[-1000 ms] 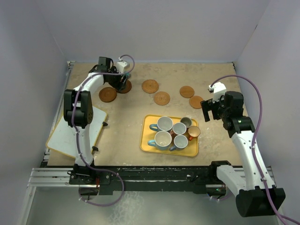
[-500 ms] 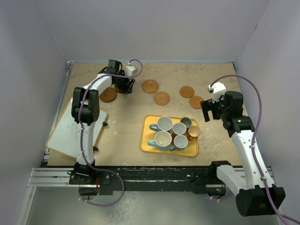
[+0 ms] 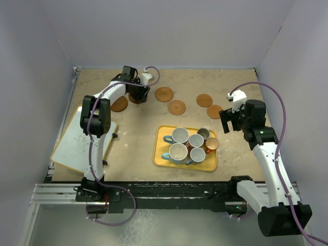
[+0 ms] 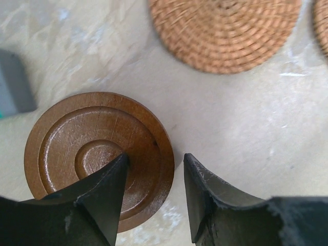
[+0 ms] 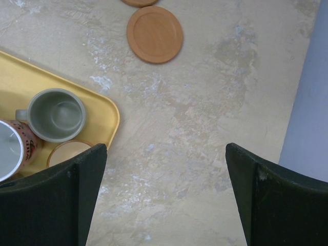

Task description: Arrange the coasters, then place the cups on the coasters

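The left claw has its fingers apart, straddling the rim of a dark brown grooved wooden disc coaster: one finger over the disc, the other just beside its edge on the beige surface. The right claw is wide apart and empty; a small grey ceramic cup sits in the yellow rectangular tray to its left.

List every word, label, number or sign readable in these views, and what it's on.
No text can be read.
Red print on the pale mug in the yellow tray: blurred and cut off, unreadable.
Faint marks on the white board: too small to read.
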Action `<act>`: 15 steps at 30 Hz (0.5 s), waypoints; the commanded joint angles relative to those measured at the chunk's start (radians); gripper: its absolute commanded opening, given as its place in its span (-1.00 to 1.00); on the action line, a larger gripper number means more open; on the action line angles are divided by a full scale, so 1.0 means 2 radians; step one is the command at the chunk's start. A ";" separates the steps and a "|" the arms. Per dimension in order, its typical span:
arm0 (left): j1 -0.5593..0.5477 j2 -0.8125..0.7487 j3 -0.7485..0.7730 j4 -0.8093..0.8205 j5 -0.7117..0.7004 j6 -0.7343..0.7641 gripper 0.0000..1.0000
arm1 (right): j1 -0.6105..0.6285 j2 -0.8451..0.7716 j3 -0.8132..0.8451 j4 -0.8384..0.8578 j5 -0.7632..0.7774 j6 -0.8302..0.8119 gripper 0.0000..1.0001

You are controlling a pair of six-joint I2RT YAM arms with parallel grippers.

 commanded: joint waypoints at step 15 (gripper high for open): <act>-0.060 -0.031 -0.031 -0.036 0.035 -0.032 -0.28 | -0.002 -0.004 -0.002 0.006 0.003 -0.008 1.00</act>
